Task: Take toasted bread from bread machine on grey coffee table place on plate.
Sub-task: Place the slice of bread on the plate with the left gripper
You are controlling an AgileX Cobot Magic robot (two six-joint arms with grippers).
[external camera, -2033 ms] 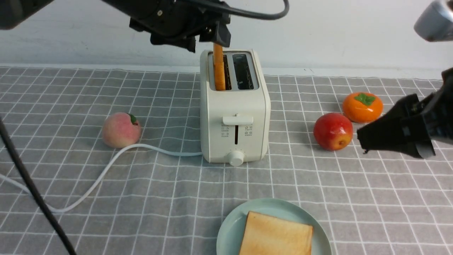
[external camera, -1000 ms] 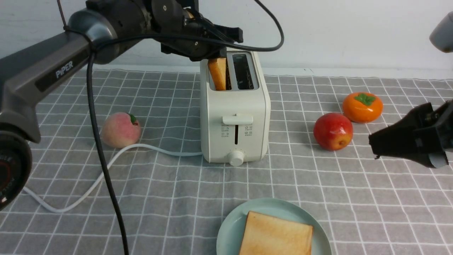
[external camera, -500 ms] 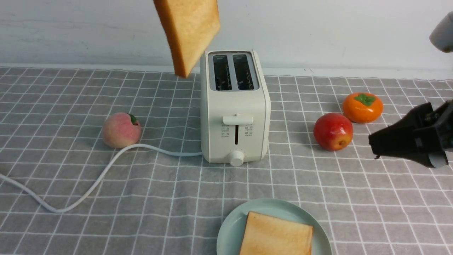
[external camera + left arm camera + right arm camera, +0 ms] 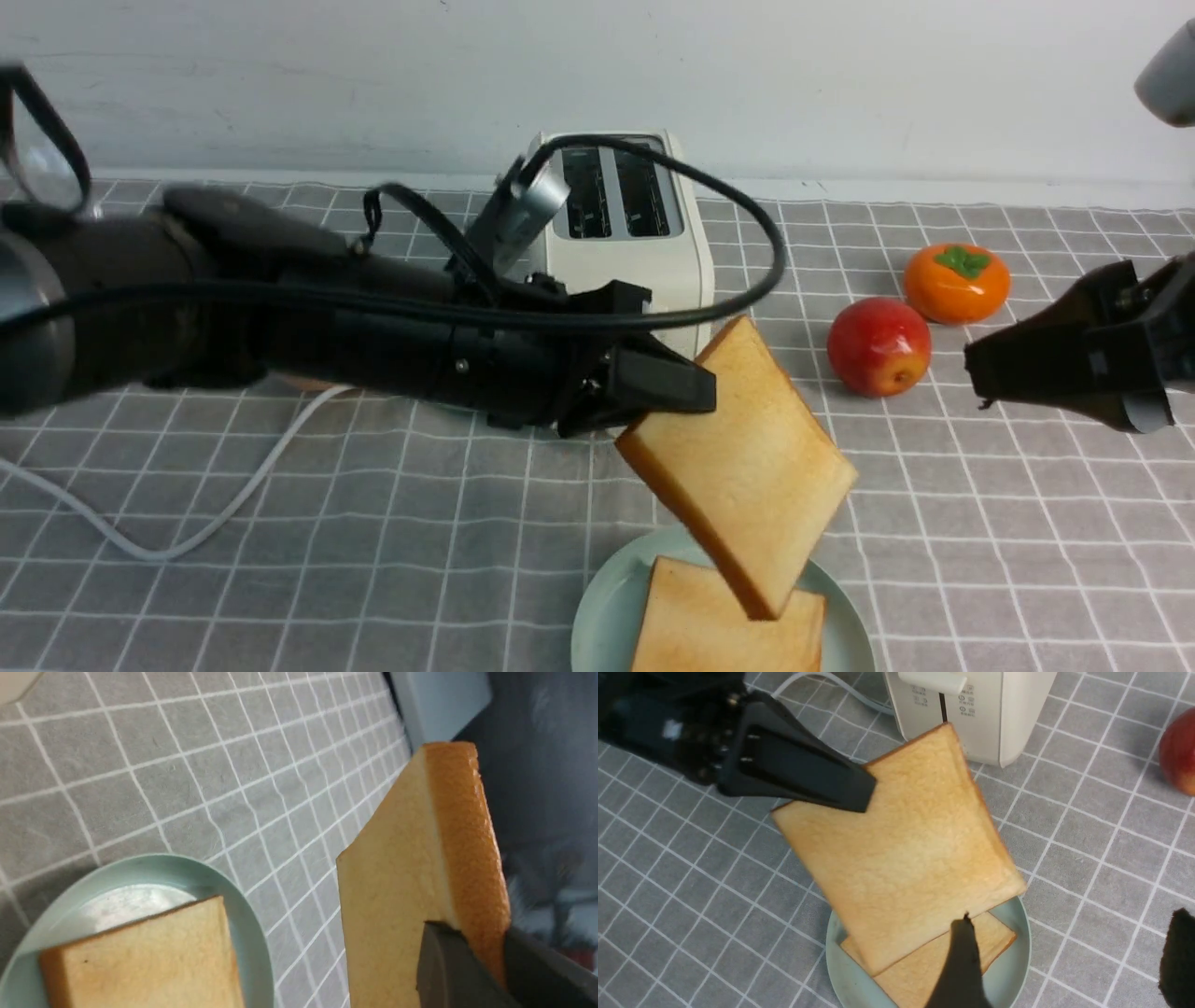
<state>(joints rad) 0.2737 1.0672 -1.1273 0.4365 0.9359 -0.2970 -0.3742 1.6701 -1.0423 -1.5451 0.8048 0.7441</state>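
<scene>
The second slice of toasted bread (image 4: 747,462) is held up by the left gripper (image 4: 695,394). It's pinched at one edge and tilted, with its low corner hanging over the plate (image 4: 597,607), where the first slice (image 4: 695,625) is lying flat. Both slots of the bread machine (image 4: 644,266) can be seen empty, so this drop looks like the last bit of the job.

To do it well, the slice should probably be lowered some more and levelled out before it's let go. It's only gripped by one edge, so it could get flipped onto the tabletop (image 4: 373,523) if released at this angle. It'd best be centred over the plate too, so it ends up stacked on the first slice rather than hanging off the rim.

As for the views, the clamp itself is shown closest up in the left wrist view. There the fingers (image 4: 448,970) are closed across the crust edge, one on each face.

The overlap is shown from above in the right wrist view. Much of the plate is covered by the held slice, which is offset toward the bread machine. In that same view the right gripper (image 4: 971,375) is seen with its fingers apart and nothing between them, parked near the apple (image 4: 878,347).

Height is only hinted at from the front. Whether the low corner touches the first slice can't be told.
</scene>
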